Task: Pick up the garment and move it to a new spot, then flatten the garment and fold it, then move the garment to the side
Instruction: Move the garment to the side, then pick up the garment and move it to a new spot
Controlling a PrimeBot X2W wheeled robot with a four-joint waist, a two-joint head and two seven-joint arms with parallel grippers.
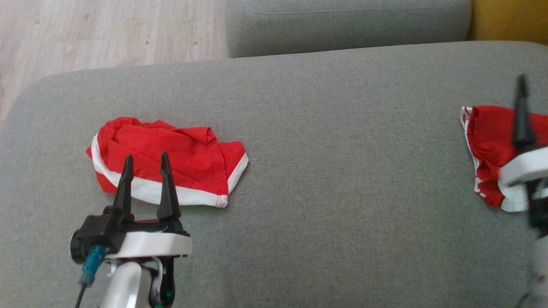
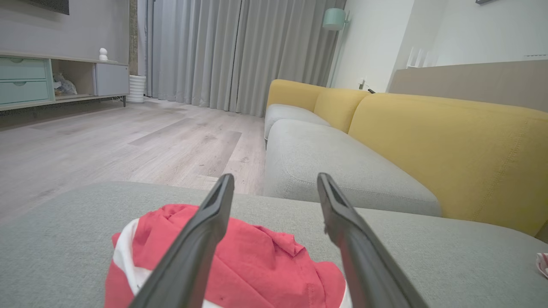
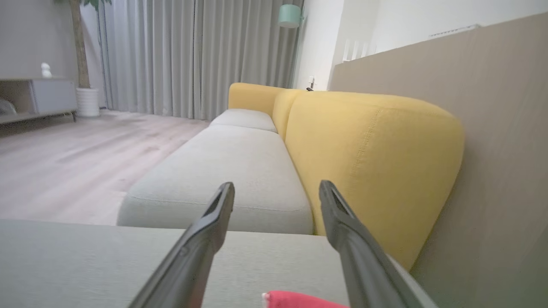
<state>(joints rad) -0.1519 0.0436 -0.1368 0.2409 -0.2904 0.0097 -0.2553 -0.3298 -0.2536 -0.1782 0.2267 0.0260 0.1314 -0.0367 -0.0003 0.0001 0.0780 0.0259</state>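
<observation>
Red crumpled garment with white trim (image 1: 171,154) lies on the grey fabric sofa cushion (image 1: 342,171) — pickup not yet begun. Left gripper (image 1: 146,171) hovers over its near edge, fingers wide and empty; right gripper (image 3: 276,192) likewise — next, lower and pinch a fold.

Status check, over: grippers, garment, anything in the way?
Left gripper open, empty, over near edge of crumpled red garment. Right gripper open at second red garment. No obstruction seen.

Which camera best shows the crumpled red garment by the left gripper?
Head view: the red garment lies whole on the grey cushion. Left wrist view crops it behind the jaws. Right wrist view's red edge looks like another garment.
</observation>
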